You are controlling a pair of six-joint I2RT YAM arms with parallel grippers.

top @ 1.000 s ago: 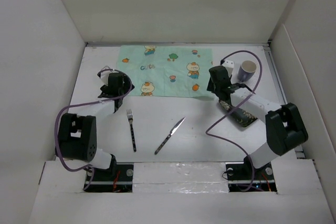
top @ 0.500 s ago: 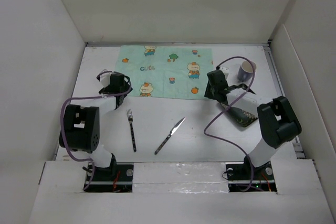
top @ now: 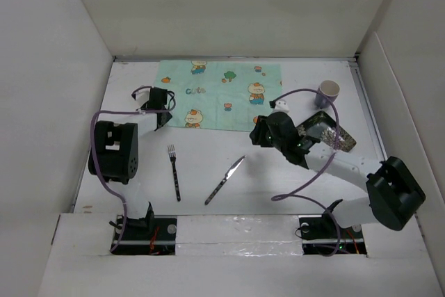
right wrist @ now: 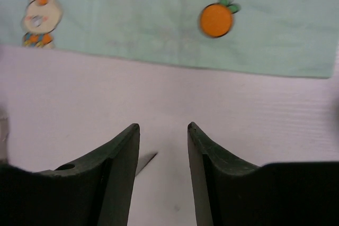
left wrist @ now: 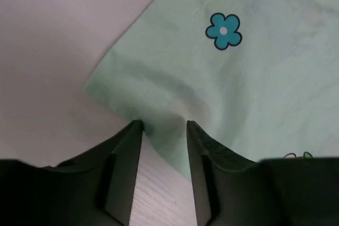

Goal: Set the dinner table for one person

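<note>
The plain white bench (top: pixel 208 165), walled by upright panels (top: pixel 55 67) under both arms, is barely laid. The left fingers (left wrist: pixel 121 173) have crept onto the 7 o'clock corner of the mint-green cartoon cloth placemat (top: pixel 222 92), straddling its pucker, grip unclear. The right fingers (right wrist: pixel 119 175), released, have swung from 2 o'clock toward centre.

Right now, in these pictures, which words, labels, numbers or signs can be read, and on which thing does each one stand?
"Cute": probably, but the blue letters are small and soft; printed on the mint-green cartoon-printed cloth placemat, left of its middle.
On the purple mug: no lettering visible.
On the dark speckled plate: pattern only, nothing readable.
In both wrist views: only printed pictures on the cloth, no letters.
</note>
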